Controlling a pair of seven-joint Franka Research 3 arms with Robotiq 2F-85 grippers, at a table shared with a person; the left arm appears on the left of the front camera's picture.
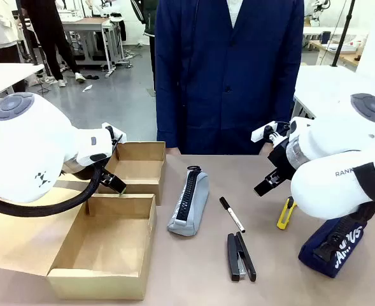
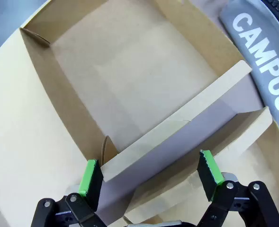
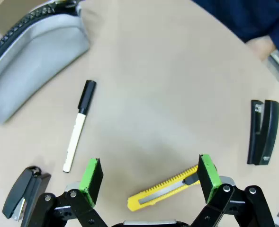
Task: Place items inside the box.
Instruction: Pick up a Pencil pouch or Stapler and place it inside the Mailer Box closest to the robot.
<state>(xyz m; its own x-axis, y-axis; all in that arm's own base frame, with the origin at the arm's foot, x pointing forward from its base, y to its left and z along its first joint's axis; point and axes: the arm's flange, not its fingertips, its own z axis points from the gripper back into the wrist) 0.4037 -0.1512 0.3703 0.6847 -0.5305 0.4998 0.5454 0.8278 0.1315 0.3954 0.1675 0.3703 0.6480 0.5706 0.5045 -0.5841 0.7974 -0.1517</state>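
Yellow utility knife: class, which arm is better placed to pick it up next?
Right: the right gripper, open, hangs over the yellow utility knife; the left gripper is away above the box.

The black-and-green left gripper (image 2: 151, 174) points down, its jaws wide apart. The right gripper (image 3: 150, 176) points down too, jaws wide apart.

Pretty clearly a lab: a navy lab coat (image 1: 228, 70) is worn at the counter (image 1: 251, 185), and white workbenches (image 1: 327, 84) are spread over a bare grey floor (image 1: 111, 95).
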